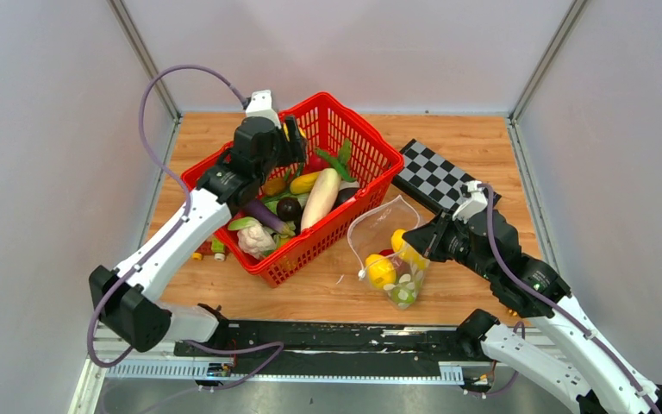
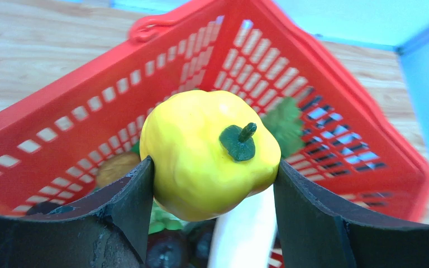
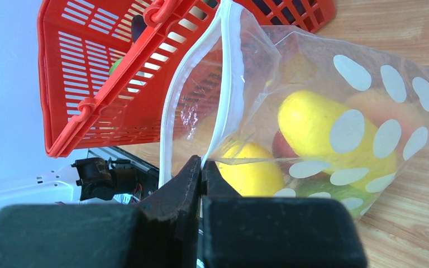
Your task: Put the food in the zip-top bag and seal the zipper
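My left gripper (image 1: 286,140) (image 2: 213,167) is shut on a yellow toy pepper (image 2: 201,162) with a green stem, held above the red basket (image 1: 375,153) (image 2: 61,111). The basket holds more food: a white radish (image 1: 321,197), a dark eggplant (image 1: 289,208) and greens. The zip-top bag (image 1: 377,226) (image 3: 313,72), clear with white dots, stands open right of the basket. Inside it are a yellow lemon (image 1: 380,270) (image 3: 251,176) and other fruits. My right gripper (image 1: 422,244) (image 3: 201,164) is shut on the bag's mouth edge at the zipper (image 3: 226,84), holding it up.
A black-and-white checkerboard (image 1: 435,175) lies at the back right, behind the right arm. Small toy pieces (image 1: 209,250) sit on the table left of the basket. White walls close in the table on three sides.
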Action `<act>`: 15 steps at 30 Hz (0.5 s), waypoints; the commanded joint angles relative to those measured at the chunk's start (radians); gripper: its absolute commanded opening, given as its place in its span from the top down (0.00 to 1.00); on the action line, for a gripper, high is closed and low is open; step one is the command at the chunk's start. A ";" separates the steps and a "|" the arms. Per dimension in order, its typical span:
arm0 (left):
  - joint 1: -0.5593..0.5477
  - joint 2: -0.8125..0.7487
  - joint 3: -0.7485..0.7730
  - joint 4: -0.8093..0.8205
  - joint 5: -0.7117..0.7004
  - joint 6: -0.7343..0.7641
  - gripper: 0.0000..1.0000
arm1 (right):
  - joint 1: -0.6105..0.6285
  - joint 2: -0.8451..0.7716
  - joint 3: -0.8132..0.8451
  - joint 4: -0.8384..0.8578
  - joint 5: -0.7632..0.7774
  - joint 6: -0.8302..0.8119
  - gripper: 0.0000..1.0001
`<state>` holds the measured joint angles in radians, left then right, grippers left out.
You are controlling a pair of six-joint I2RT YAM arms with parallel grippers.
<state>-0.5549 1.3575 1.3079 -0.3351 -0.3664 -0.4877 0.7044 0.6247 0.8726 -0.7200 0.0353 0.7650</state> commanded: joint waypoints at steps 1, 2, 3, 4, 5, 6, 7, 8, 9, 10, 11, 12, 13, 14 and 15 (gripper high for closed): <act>0.000 -0.074 0.006 0.042 0.234 0.039 0.59 | 0.003 -0.006 0.015 0.064 -0.013 0.006 0.99; 0.000 -0.086 0.006 0.042 0.280 0.041 0.59 | 0.003 -0.007 0.016 0.062 -0.014 0.005 0.99; 0.000 -0.098 0.002 0.050 0.326 0.045 0.59 | 0.003 -0.009 0.016 0.060 -0.011 0.004 0.99; 0.000 -0.111 -0.003 0.060 0.371 0.048 0.59 | 0.004 -0.011 0.015 0.060 -0.009 0.005 0.99; 0.000 -0.125 -0.010 0.067 0.436 0.047 0.59 | 0.003 -0.013 0.014 0.059 -0.009 0.005 0.99; 0.000 -0.138 -0.019 0.081 0.488 0.041 0.59 | 0.004 -0.015 0.012 0.059 -0.009 0.008 0.99; 0.000 -0.150 -0.028 0.098 0.539 0.037 0.58 | 0.004 -0.016 0.011 0.061 -0.006 0.008 0.99; 0.000 -0.162 -0.038 0.112 0.589 0.029 0.58 | 0.003 -0.017 0.010 0.063 -0.008 0.010 0.99; 0.000 -0.170 -0.048 0.126 0.633 0.019 0.58 | 0.004 -0.016 0.009 0.065 -0.008 0.012 0.99; 0.000 -0.179 -0.060 0.146 0.679 0.007 0.58 | 0.004 -0.016 0.008 0.067 -0.010 0.011 0.99; 0.001 -0.185 -0.072 0.166 0.722 -0.009 0.58 | 0.004 -0.015 0.007 0.071 -0.011 0.012 0.99; 0.000 -0.189 -0.087 0.189 0.771 -0.025 0.58 | 0.003 -0.013 0.006 0.074 -0.014 0.013 0.99; 0.000 -0.193 -0.101 0.214 0.819 -0.040 0.57 | 0.003 -0.011 0.007 0.075 -0.016 0.013 0.99; -0.001 -0.198 -0.115 0.235 0.857 -0.054 0.57 | 0.004 -0.009 0.007 0.078 -0.018 0.014 0.99; -0.002 -0.201 -0.129 0.254 0.888 -0.063 0.57 | 0.004 -0.008 0.009 0.080 -0.020 0.013 0.99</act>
<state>-0.5549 1.1908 1.2148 -0.2146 0.2832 -0.4957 0.7044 0.6193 0.8722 -0.7185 0.0319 0.7658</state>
